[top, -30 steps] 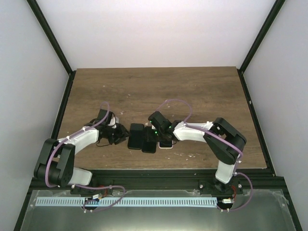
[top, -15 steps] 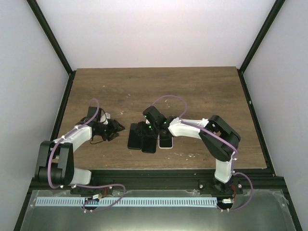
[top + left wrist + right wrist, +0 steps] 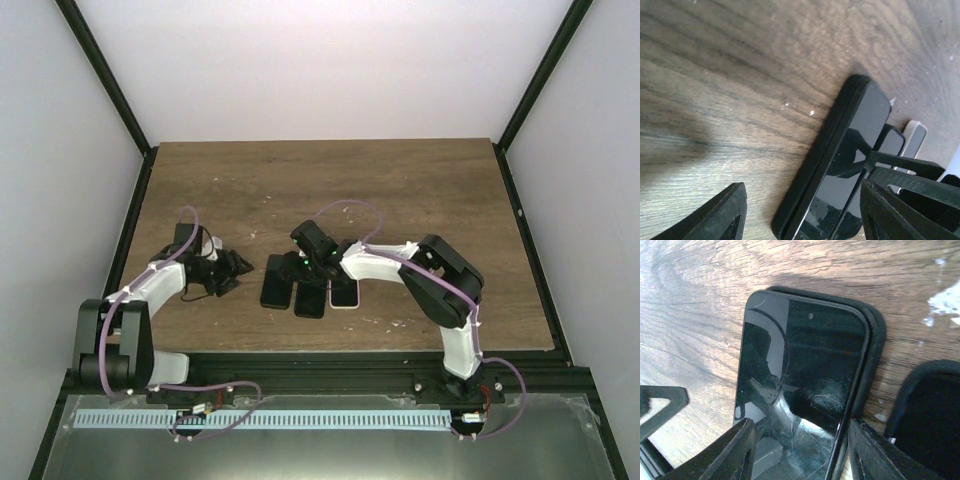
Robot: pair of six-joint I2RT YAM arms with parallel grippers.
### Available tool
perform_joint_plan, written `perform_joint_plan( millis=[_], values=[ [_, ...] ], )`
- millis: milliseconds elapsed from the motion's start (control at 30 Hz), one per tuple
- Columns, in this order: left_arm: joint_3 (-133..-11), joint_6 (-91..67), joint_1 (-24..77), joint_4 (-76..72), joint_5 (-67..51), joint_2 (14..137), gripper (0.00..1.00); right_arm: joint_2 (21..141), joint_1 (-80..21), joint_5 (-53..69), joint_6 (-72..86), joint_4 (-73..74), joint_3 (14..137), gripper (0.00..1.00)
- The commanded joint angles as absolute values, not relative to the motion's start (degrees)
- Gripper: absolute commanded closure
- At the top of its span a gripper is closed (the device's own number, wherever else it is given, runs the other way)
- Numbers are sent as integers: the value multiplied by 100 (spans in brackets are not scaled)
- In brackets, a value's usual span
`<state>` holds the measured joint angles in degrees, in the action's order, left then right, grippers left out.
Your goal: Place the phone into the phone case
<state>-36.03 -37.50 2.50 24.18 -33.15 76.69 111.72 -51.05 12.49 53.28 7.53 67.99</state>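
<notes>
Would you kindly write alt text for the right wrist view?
A black phone lies glass-up over a black phone case on the wooden table; the right tool straddles its near end. Another black object sits at right.

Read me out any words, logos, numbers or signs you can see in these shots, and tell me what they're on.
None can be read.
The phone screen shows only reflections and scratches; its black case is plain; the black item beside it, the white-edged one and the table show no legible marks.
</notes>
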Motion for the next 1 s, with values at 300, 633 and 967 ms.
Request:
perform_joint_plan(
  millis=[300,633,967],
  values=[
    [-3262,-3466,269,2193,-3720,8015,60,11610,-5151,1781,4732,252,7431,52],
    [-3201,-3797,890,1699,-3734,8326,78,11226,-5150,1224,5182,428,6862,47],
    [-3487,-3924,904,2244,-3302,7862,45,11377,-5129,929,5174,819,7133,54]
  ],
)
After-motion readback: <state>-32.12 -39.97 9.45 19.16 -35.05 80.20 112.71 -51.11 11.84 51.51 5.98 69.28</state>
